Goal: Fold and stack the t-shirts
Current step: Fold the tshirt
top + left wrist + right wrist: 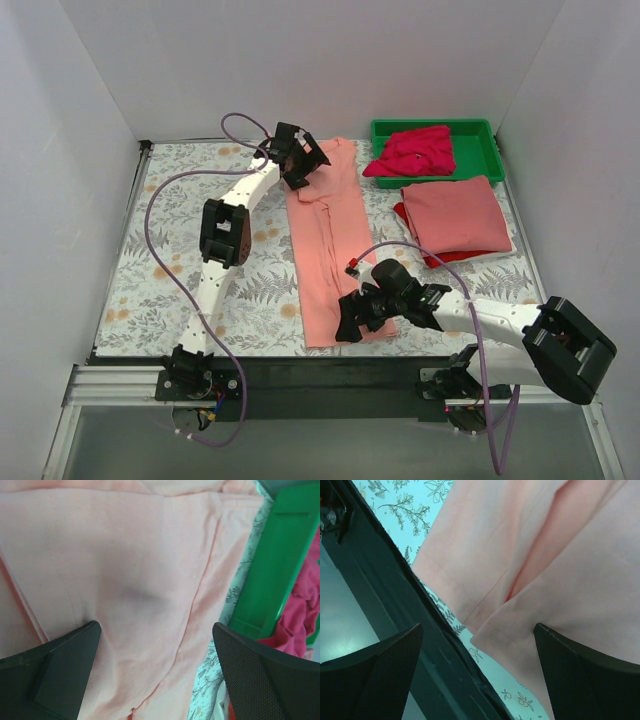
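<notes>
A light salmon-pink t-shirt (325, 240) lies folded into a long strip down the middle of the table. My left gripper (300, 165) hovers open over its far end; the cloth (135, 580) fills the left wrist view between the wide-apart fingers (65, 665). My right gripper (352, 322) is open over the strip's near hem, whose corner (490, 630) lies between its fingers (585, 675). A dusty rose shirt (455, 215) lies folded on a red one (432, 258) at the right. A magenta shirt (412, 152) lies crumpled in the tray.
The green plastic tray (484, 150) stands at the back right and shows in the left wrist view (275, 565). The table's dark near edge (400, 590) runs just beside the hem. White walls close in the left, back and right sides.
</notes>
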{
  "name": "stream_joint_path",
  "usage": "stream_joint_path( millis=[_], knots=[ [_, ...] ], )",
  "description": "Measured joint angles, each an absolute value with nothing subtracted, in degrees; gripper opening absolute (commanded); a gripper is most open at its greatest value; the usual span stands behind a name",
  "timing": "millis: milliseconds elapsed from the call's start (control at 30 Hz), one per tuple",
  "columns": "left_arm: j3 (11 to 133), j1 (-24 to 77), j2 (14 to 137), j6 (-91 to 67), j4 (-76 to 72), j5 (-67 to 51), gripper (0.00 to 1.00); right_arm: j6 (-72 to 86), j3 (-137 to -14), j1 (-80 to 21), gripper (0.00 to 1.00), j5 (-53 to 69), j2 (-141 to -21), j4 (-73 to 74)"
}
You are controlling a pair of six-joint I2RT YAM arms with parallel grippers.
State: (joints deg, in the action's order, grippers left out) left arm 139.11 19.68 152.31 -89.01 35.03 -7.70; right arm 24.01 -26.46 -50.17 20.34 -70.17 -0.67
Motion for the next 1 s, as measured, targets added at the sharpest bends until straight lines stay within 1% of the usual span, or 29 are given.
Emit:
stream_joint_path(
  millis=[167, 433, 533, 700, 833, 1000],
  knots=[
    [137.8, 20.1, 152.6, -88.7, 29.2, -8.9, 0.97, 23.8, -27.0, -51.5, 0.98, 21.3, -71.3, -1.3],
    [137.7, 20.1, 153.1, -88.7, 26.3, -9.3, 0.98, 24.4, -27.7, -51.6, 0.98, 21.3, -71.2, -0.3],
    [136.3, 20.4, 152.4, -88.8, 25.2, -9.7, 0.98, 25.1, -28.3, -51.9, 0.98, 19.8, -69.0, 2.5],
    [133.3, 21.8, 149.0, -88.0, 26.8, -7.2, 0.98, 26.4, -32.2, -51.9, 0.98, 13.6, -63.3, 7.8],
    [124.9, 24.5, 139.5, -86.7, 30.4, -4.4, 0.98, 28.0, -34.0, -51.7, 0.98, 8.0, -58.8, 11.2],
    [111.0, 29.7, 119.5, -86.1, 34.9, 0.9, 0.98, 30.5, -32.1, -50.8, 0.98, 0.8, -52.9, 14.9]
  ],
)
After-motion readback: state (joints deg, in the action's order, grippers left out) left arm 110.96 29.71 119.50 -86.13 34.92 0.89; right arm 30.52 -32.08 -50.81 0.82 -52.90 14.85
